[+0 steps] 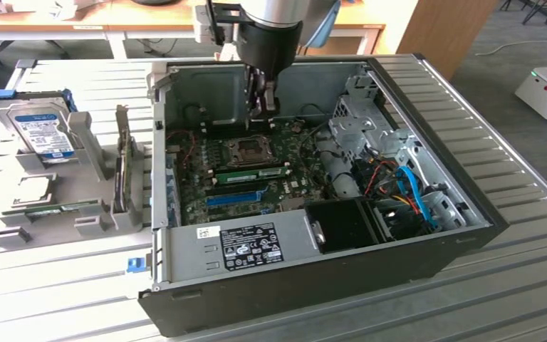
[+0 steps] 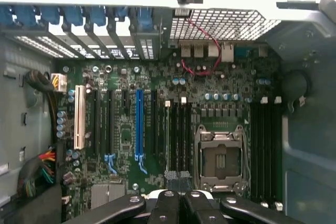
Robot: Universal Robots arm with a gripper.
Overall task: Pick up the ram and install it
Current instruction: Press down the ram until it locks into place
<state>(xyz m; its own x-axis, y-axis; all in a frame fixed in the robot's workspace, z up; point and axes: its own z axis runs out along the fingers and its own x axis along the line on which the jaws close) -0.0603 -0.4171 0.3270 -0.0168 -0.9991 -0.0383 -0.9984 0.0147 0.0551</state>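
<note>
My gripper [image 1: 259, 107]: jaws closed, hanging over the open case's upper centre. The ram [image 1: 247, 174]: seated on the motherboard, centre frame, directly below me, long axis running left-right.

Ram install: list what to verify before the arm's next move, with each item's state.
1. The case is open, board reachable: ok.
2. The gripper is inside the case, above the motherboard: ok.
3. The gripper is shut: ok.
4. The ram lies in the slot beside the CPU socket: ok.
5. The ram is fully seated: cannot tell.
6. The red cable is away from the memory slots: ok.
</note>
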